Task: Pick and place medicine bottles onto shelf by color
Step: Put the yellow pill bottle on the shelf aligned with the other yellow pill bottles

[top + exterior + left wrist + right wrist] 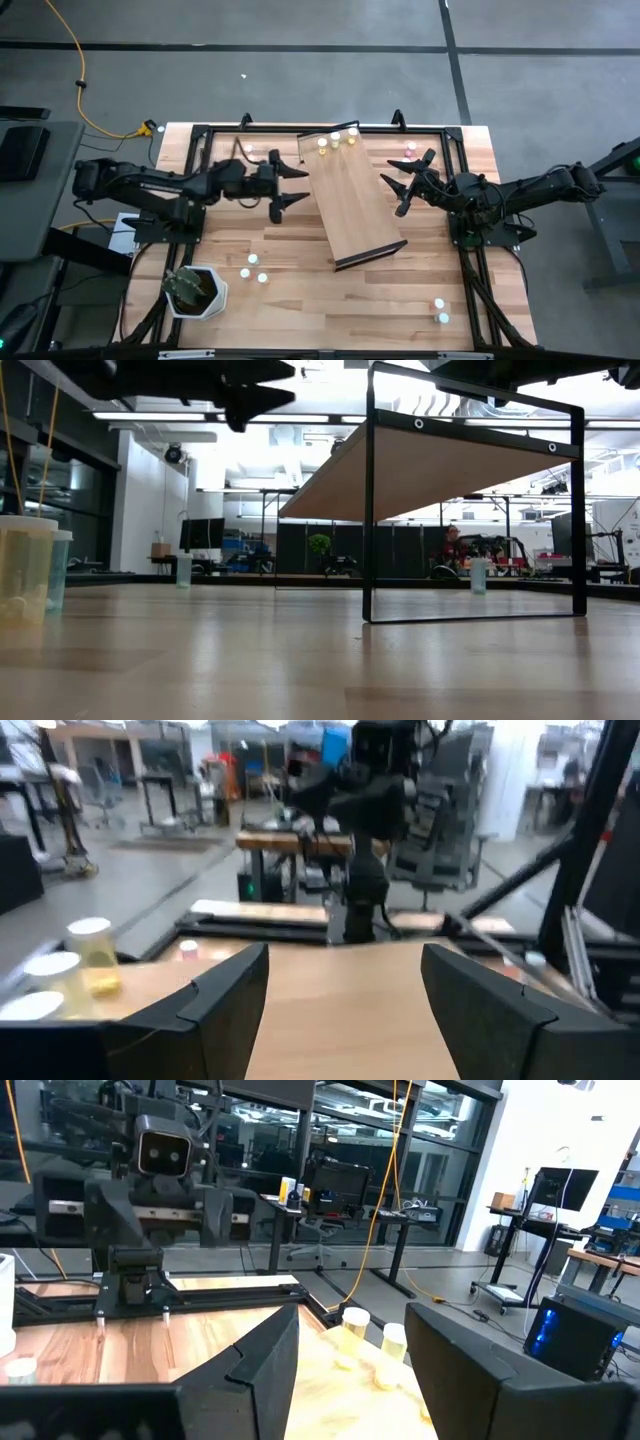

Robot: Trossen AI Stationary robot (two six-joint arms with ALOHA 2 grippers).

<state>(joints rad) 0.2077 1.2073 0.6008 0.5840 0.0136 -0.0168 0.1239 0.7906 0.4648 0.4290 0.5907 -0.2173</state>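
A long light-wood shelf (352, 200) with a dark frame edge stands tilted in the middle of the butcher-block table (300, 300), seen from above as a slanted board running from the far edge toward the table's centre. A cluster of yellow medicine bottles (337, 139) with white caps sits on the shelf's far end. A pink bottle (410, 150) stands on the table just beyond the shelf's far right corner, and pale bottles (273, 156) stand off its far left corner. Three more small bottles (253, 268) lie on the table in front of the shelf toward the left, and a reddish one and a teal one (441, 310) sit near the front right corner, well apart from the shelf. The left gripper (296, 186) hovers just beside the shelf's left edge, its two dark fingers spread wide and holding nothing. The right gripper (402, 186) hovers at the shelf's right edge, fingers only partly apart and empty. From table height the shelf's underside slopes upward within its dark frame. A white pot with a green plant (195, 290) stands at the table's front left corner. A yellow cable (85, 90) runs across the grey floor behind the table.
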